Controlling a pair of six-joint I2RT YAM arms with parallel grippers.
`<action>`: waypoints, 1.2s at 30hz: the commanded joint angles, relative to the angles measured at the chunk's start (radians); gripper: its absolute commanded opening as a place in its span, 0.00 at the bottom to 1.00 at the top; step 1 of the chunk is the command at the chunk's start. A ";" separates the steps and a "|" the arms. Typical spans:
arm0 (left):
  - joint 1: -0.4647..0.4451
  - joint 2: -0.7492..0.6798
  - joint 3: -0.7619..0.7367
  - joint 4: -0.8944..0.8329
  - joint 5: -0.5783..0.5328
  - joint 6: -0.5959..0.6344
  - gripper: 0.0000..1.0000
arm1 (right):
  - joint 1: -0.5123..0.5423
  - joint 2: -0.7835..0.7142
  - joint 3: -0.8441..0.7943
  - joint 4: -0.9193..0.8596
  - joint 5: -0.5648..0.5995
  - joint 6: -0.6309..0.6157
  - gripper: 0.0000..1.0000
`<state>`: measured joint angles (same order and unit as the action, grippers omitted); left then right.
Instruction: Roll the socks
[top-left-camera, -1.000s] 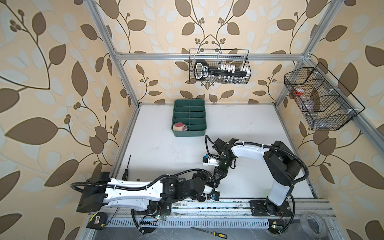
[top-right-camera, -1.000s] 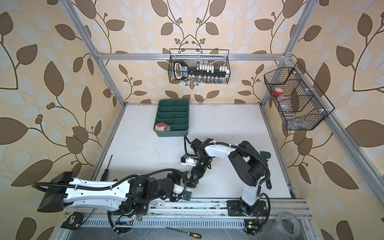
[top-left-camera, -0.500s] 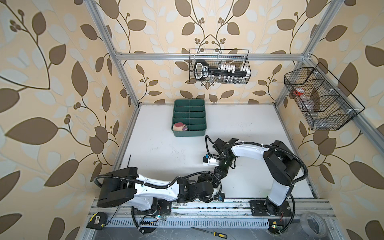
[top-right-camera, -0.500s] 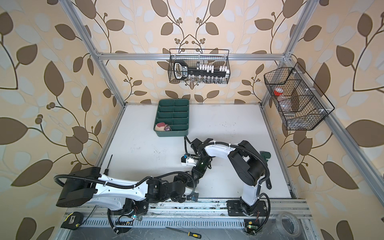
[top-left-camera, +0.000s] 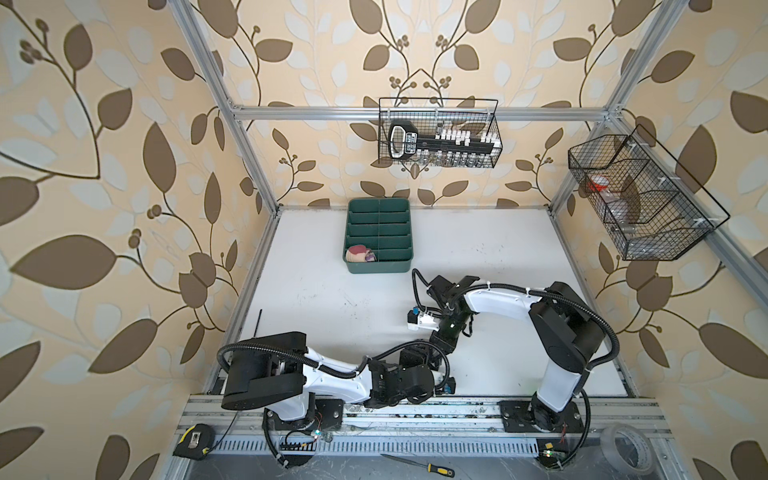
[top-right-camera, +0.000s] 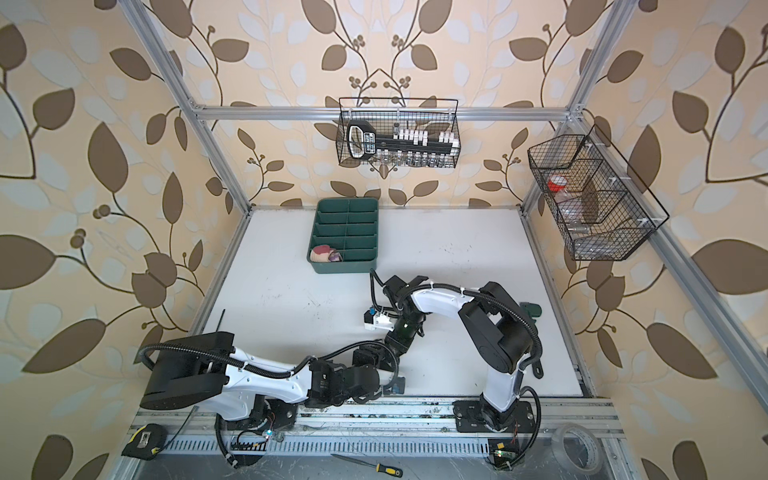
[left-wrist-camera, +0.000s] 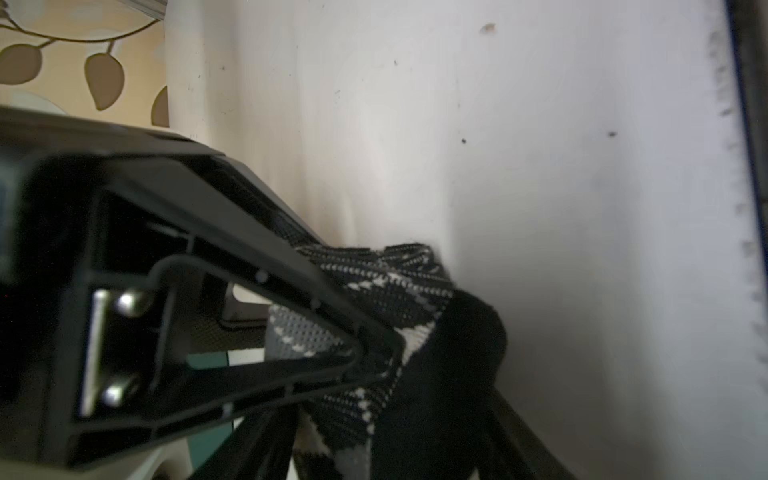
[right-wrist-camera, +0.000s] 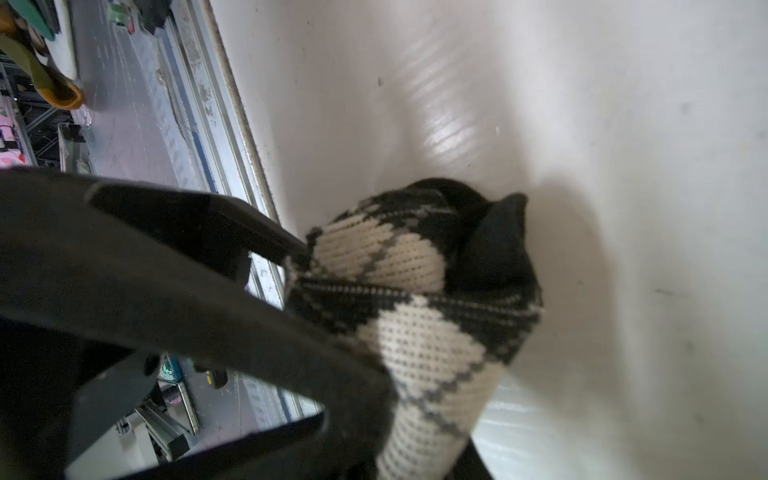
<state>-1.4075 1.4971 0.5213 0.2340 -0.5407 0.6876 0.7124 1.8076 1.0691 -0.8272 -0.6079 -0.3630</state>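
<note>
The black, grey and white argyle sock (left-wrist-camera: 390, 291) is bunched on the white table near its front edge. Both arms hide it in both top views. My right gripper (right-wrist-camera: 415, 449) is shut on one end of the argyle sock (right-wrist-camera: 415, 332). My left gripper (left-wrist-camera: 386, 440) meets it from the other side, its jaws still closing around the fabric. In a top view, the left gripper (top-left-camera: 424, 359) and right gripper (top-left-camera: 440, 343) nearly touch. The beige and maroon sock (top-left-camera: 360, 253) lies rolled in the front-left compartment of the green tray (top-left-camera: 405, 266).
Wire baskets hang on the back wall (top-left-camera: 438, 133) and the right wall (top-left-camera: 640, 199). A tape measure (top-left-camera: 193, 442), a screwdriver (top-left-camera: 419, 461) and a tape roll (top-left-camera: 627, 451) lie on the front rail. A dark green object (top-right-camera: 530, 309) sits behind the right arm.
The left arm's rear link swung in towards the table while its gripper came down to the sock, its jaws narrowing around the sock. The right arm held still.
</note>
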 joint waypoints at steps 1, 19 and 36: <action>0.001 0.021 -0.013 0.014 -0.002 -0.001 0.46 | 0.010 -0.039 -0.009 -0.016 -0.066 -0.014 0.07; 0.001 0.056 0.013 -0.033 0.033 -0.034 0.00 | -0.033 -0.159 -0.018 0.012 -0.052 -0.005 0.42; 0.050 -0.050 0.081 -0.219 0.117 -0.187 0.07 | -0.393 -0.653 -0.157 0.256 0.335 0.162 0.74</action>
<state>-1.3895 1.4914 0.5648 0.1455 -0.4999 0.5953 0.3805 1.2087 0.9142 -0.6678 -0.3779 -0.2970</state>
